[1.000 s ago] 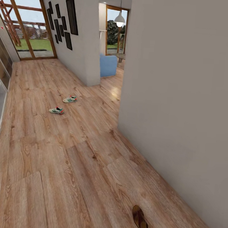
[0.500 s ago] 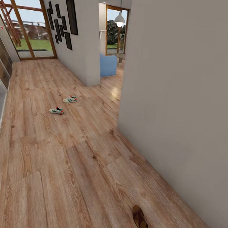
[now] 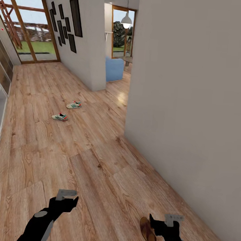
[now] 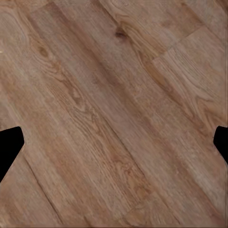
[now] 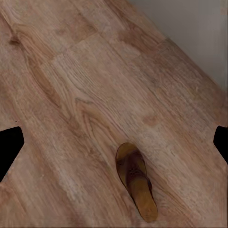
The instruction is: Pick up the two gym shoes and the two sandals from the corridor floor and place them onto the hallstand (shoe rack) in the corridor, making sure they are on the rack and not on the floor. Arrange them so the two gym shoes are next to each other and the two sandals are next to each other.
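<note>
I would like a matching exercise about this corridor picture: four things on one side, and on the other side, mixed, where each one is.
Things:
1. gym shoes
2. sandal
3. left claw
4. picture frames

Places:
A. hanging on the far wall
B. lying on the floor beside the right claw
C. far ahead on the floor, a little apart
D. over bare planks, holding nothing

Pairs: 1-C, 2-B, 3-D, 4-A

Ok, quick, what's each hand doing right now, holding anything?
Left hand: open, empty, above bare light brown wood-plank floor.
Right hand: open, empty, beside the dark reddish-brown leather sandal, not touching it.
</note>
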`<state>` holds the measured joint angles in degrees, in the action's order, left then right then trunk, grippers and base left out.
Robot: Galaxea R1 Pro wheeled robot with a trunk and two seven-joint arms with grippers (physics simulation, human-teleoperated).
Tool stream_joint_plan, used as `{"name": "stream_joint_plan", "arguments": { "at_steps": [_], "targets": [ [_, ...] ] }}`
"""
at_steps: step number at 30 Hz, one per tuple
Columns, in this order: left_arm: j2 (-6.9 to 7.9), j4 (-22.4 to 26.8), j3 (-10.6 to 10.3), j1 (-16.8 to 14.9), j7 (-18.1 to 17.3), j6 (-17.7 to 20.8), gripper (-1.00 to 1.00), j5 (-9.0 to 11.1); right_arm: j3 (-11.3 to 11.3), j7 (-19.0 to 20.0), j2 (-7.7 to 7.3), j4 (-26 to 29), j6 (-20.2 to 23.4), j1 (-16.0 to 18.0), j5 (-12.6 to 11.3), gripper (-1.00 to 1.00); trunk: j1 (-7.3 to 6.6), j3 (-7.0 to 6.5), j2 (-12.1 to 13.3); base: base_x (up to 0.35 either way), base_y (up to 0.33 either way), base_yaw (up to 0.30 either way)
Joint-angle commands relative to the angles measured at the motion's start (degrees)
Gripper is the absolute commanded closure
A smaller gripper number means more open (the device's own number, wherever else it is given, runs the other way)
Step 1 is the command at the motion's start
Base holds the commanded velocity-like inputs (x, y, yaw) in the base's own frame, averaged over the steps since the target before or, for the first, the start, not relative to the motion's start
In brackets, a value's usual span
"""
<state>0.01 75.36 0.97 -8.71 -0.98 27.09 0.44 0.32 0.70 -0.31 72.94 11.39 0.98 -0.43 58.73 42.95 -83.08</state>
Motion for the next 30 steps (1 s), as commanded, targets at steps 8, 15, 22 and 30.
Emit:
{"name": "stream_joint_plan", "arguments": {
  "at_steps": [8,15,22,30],
  "targets": [
    [0.01,11.0,0.1,0.1,0.0,11.0,-1.0,0.0,0.2,-0.1,0.11,12.7,7.9,0.0,0.1,-1.0,0.0,0.01,0.0,0.0,0.0,0.0],
    [0.04,11.5,0.0,0.2,0.0,11.4,-1.0,0.0,0.1,-0.2,0.07,13.6,8.2,0.0,0.1,-1.0,0.0,0.01,0.0,0.0,0.0,0.0],
    [0.04,11.6,0.0,0.2,0.0,11.5,-1.0,0.0,0.1,-0.2,0.06,13.7,8.2,0.0,0.2,-1.0,0.0,0.01,0.0,0.0,-0.129,0.0],
    [-0.01,11.6,-0.1,0.3,0.0,11.5,-1.0,-0.1,0.2,-0.2,0.12,13.7,8.2,0.0,0.2,-1.0,0.0,0.01,0.0,0.0,-0.205,0.0]
  ]
}}
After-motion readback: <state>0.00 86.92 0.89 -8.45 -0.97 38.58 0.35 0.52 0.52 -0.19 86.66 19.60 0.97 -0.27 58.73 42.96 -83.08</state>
